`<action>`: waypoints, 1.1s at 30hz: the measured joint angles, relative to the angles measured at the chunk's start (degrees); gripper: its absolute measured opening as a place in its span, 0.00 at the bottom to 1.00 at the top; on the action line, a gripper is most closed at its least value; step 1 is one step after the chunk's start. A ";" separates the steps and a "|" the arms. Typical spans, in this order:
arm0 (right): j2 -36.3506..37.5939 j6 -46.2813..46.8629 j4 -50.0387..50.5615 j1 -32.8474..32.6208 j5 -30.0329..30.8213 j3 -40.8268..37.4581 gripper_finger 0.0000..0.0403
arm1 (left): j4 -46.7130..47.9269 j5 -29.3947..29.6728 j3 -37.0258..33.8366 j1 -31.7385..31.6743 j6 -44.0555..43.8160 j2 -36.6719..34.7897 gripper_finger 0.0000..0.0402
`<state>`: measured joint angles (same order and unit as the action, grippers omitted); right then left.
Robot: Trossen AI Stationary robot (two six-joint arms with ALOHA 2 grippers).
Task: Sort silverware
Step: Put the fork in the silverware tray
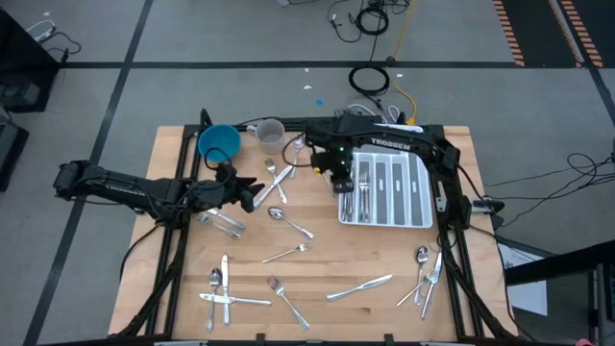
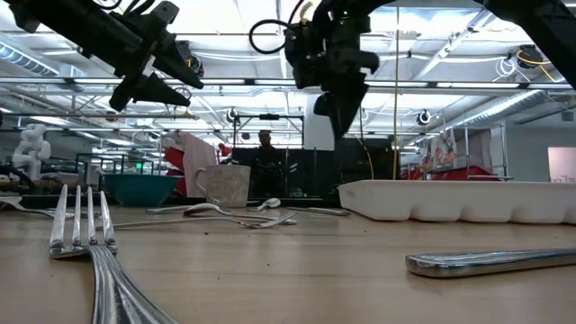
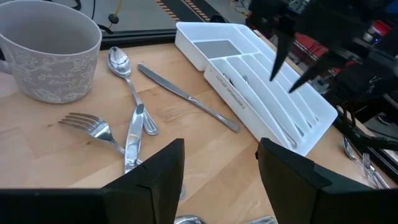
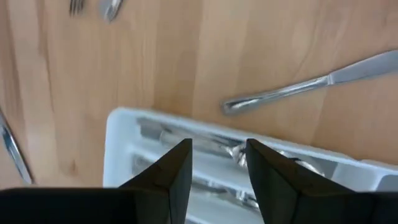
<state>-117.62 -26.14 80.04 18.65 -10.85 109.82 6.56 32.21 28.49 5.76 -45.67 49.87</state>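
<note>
Silver forks, spoons and knives lie scattered on the wooden table: a cluster by the cup, a spoon, a fork, a knife, and groups at near left and near right. Some pieces lie in the white tray, in its left slot. My right gripper hangs open and empty above the tray's left end. My left gripper is open and empty above the table near the cluster.
A blue bowl and a patterned cup stand at the far left of the table. A knife, a spoon and a fork lie between the cup and the tray. Bare wood shows mid-table.
</note>
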 joint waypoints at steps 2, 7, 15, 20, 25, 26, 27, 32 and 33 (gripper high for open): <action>0.06 -2.94 1.80 -0.22 0.21 0.00 0.36 | -0.02 0.00 0.00 0.00 0.65 -0.02 0.51; 0.66 -8.58 4.72 -0.34 0.42 -0.19 0.36 | 0.00 0.00 0.00 0.00 1.32 -0.01 0.51; 19.72 -5.91 6.87 2.22 -1.29 -12.17 0.36 | 0.07 1.26 0.00 0.01 1.56 -0.01 0.51; 41.76 6.19 -7.79 4.17 -8.94 -22.42 0.36 | 0.02 5.60 0.00 0.00 1.60 0.00 0.51; 64.57 13.14 -41.86 5.03 -8.89 -42.72 0.36 | -0.01 7.10 0.00 0.01 1.58 -0.02 0.51; 68.37 11.85 -47.62 5.16 -5.53 -47.72 0.36 | 0.00 7.10 0.00 0.00 1.58 -0.01 0.51; 71.14 9.92 -52.03 5.30 -1.73 -52.31 0.36 | 0.00 7.10 0.00 0.01 1.58 -0.01 0.51; 71.17 2.68 -54.77 5.60 3.53 -66.27 0.36 | -0.04 7.10 0.00 0.01 1.44 -0.02 0.51; 69.87 2.41 -55.81 5.22 3.24 -66.77 0.36 | -0.01 7.10 0.00 0.00 1.45 -0.02 0.51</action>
<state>-47.75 -23.73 24.23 23.87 -7.61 43.05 6.56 39.31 28.49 5.76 -44.23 49.85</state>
